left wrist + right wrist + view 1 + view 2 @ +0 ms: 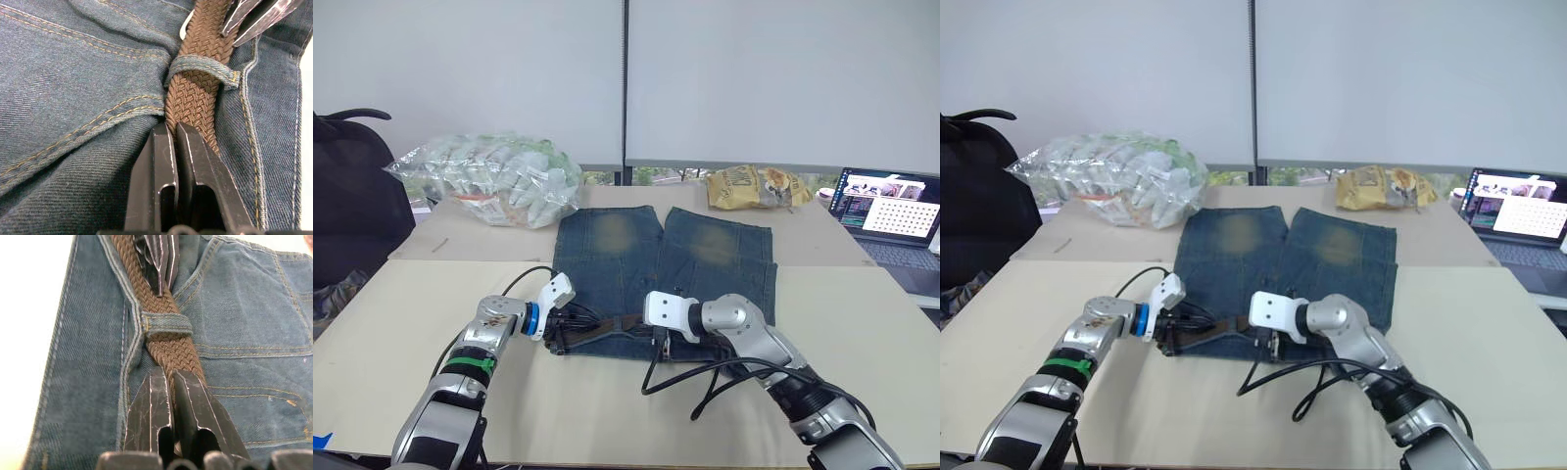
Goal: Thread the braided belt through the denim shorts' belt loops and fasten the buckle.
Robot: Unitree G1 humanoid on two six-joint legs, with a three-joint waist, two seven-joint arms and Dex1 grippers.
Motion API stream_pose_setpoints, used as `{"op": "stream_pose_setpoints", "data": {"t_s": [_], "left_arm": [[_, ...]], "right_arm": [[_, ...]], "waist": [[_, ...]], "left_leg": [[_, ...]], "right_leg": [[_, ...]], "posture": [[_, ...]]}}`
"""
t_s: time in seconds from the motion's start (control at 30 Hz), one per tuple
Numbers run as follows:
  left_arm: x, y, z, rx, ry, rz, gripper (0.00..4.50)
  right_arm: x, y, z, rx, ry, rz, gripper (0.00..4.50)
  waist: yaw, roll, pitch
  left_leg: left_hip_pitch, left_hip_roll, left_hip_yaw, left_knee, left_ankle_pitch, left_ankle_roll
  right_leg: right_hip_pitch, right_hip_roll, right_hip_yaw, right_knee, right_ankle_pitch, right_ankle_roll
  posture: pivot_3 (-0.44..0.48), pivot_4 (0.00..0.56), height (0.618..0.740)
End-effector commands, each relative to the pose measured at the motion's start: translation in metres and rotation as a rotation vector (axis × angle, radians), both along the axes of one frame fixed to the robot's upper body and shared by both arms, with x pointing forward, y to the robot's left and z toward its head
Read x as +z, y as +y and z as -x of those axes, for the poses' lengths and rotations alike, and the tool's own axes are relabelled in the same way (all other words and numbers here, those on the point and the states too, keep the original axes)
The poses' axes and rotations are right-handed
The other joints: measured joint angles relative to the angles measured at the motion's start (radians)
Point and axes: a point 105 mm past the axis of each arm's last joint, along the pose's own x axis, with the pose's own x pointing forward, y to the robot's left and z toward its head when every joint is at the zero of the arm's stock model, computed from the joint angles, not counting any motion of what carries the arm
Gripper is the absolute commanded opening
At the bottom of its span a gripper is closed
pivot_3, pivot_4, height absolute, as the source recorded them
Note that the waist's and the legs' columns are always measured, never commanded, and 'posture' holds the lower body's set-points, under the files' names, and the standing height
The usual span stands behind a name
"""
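The denim shorts [636, 255] lie flat on the table with the waistband nearest me. The braided belt [615, 326], brown and woven, runs along that waistband between both grippers. My left gripper [174, 128] is shut on the belt just short of a belt loop [203, 66] that the strap passes under. My right gripper [171, 374] is shut on the belt from the other side of the same loop [166, 323]. A pale metal sliver [185, 29] beside the strap may be the buckle; I cannot tell.
A clear plastic bag of packets [499, 178] lies at the back left, and a yellow snack bag [754, 186] at the back. An open laptop [891, 211] stands at the right. Black cables [705, 377] hang in loops from my right gripper and run over my right arm.
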Motion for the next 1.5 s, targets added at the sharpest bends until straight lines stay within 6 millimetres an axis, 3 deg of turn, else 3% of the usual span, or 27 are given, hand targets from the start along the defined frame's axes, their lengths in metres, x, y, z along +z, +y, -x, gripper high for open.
{"op": "stream_pose_setpoints", "data": {"t_s": [0.03, 0.27, 0.37, 0.5, 0.57, 0.77, 1.0, 1.23, 1.43, 1.5], "left_arm": [[-0.027, 0.001, 0.007, 0.027, 0.066, -0.053, 0.00], [-0.029, 0.001, 0.008, 0.026, 0.055, -0.054, 0.00], [-0.023, -0.002, 0.012, -0.014, 0.064, -0.013, 0.00], [-0.011, -0.002, 0.036, -0.182, 0.133, 0.051, 0.00], [-0.003, 0.000, 0.031, -0.152, 0.129, 0.087, 0.00], [0.016, 0.008, 0.021, -0.114, 0.068, 0.107, 2.04], [0.020, 0.029, 0.038, -0.180, 0.111, 0.083, 4.47], [0.052, 0.026, 0.043, -0.236, 0.023, 0.216, 4.47], [0.070, 0.012, 0.044, -0.280, -0.067, 0.217, 4.47], [0.077, 0.001, 0.042, -0.272, -0.121, 0.229, 4.50]], "right_arm": [[0.006, 0.009, 0.017, 0.051, 0.090, -0.076, 0.06], [0.008, 0.007, 0.028, 0.023, 0.270, -0.197, 0.06], [0.012, 0.002, 0.024, 0.010, 0.263, -0.196, 0.06], [0.014, -0.003, 0.017, -0.011, 0.234, -0.176, 0.06], [0.010, -0.006, 0.015, -0.014, 0.214, -0.143, 0.06], [0.007, -0.004, 0.016, -0.002, 0.210, -0.130, 0.00], [0.010, -0.011, 0.023, 0.022, 0.248, -0.114, 0.00], [0.008, -0.018, 0.034, 0.083, 0.270, -0.036, 0.00], [0.019, -0.014, 0.021, 0.093, 0.150, -0.063, 0.00], [0.024, -0.012, 0.023, 0.095, 0.165, -0.095, 0.84]], "waist": [[0.000, 0.000, 0.000], [0.004, 0.000, 0.000], [0.005, 0.000, 0.000], [-0.003, 0.000, 0.000], [-0.003, 0.000, 0.000], [-0.003, -0.002, 0.001], [-0.004, -0.006, 0.004], [0.006, -0.006, 0.004], [0.001, -0.007, 0.005], [0.003, -0.007, 0.005]], "left_leg": [[0.000, 0.000, 0.000, 0.000, 0.000, 0.000], [0.000, 0.000, 0.000, 0.000, 0.000, 0.000], [0.000, 0.000, 0.000, -0.001, 0.000, 0.000], [-0.002, 0.000, 0.000, -0.006, 0.000, 0.000], [-0.003, 0.000, 0.001, -0.009, 0.000, -0.001], [-0.004, 0.000, 0.000, -0.012, 0.000, 0.000], [-0.005, 0.000, 0.000, -0.011, 0.000, 0.000], [-0.019, 0.000, 0.000, -0.008, 0.000, -0.001], [-0.019, 0.001, -0.001, -0.008, 0.000, -0.001], [-0.019, 0.001, -0.001, -0.007, 0.000, -0.001]], "right_leg": [[0.000, 0.000, 0.000, 0.000, 0.000, 0.000], [0.000, 0.000, 0.000, -0.001, 0.000, 0.000], [0.000, 0.000, 0.000, -0.002, 0.000, 0.000], [-0.001, 0.000, 0.000, -0.007, 0.000, 0.000], [-0.002, -0.001, 0.000, -0.009, 0.000, 0.000], [-0.004, 0.000, 0.000, -0.010, -0.002, -0.001], [-0.005, 0.000, 0.000, -0.009, -0.002, -0.001], [-0.019, -0.001, -0.001, -0.007, -0.001, -0.001], [-0.019, -0.001, -0.001, -0.007, -0.001, -0.002], [-0.019, -0.001, -0.001, -0.006, 0.000, -0.002]], "posture": [[0.000, 0.150, 0.740], [0.000, 0.150, 0.740], [0.000, 0.150, 0.740], [0.000, 0.150, 0.740], [0.000, 0.150, 0.740], [0.000, 0.150, 0.740], [0.000, 0.150, 0.740], [0.000, 0.150, 0.740], [0.000, 0.150, 0.740], [0.000, 0.150, 0.740]]}}
